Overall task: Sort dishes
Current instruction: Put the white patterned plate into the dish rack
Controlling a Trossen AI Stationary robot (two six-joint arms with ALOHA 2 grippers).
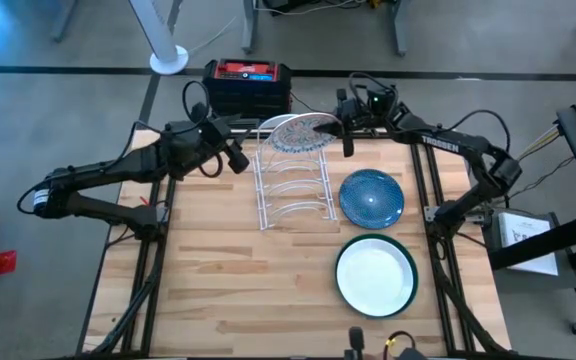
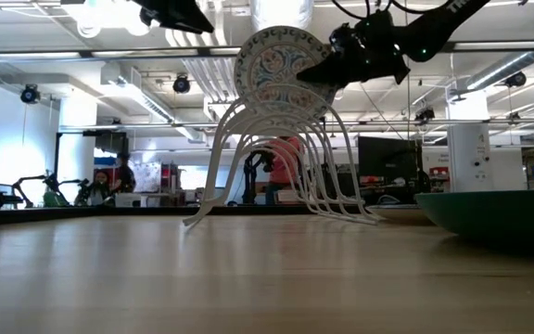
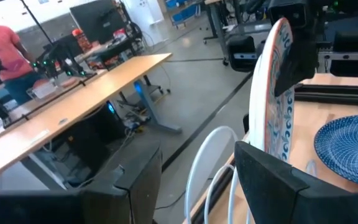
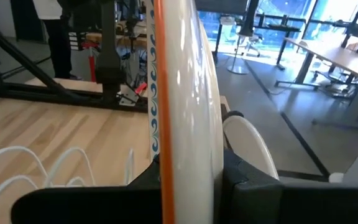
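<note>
My right hand [image 1: 340,128] is pinching the floral dish [image 1: 296,133] upright over the wire rack [image 1: 290,185]; missing a slot could tip it. My left hand [image 1: 230,152], open and empty, is hovering beside.

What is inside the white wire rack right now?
A white plate stands on edge at the far end of the wire rack, with the floral dish just in front of it, gripped on its rim by the right end effector. The nearer slots look empty. Whether its edge is fully seated is hidden.
</note>
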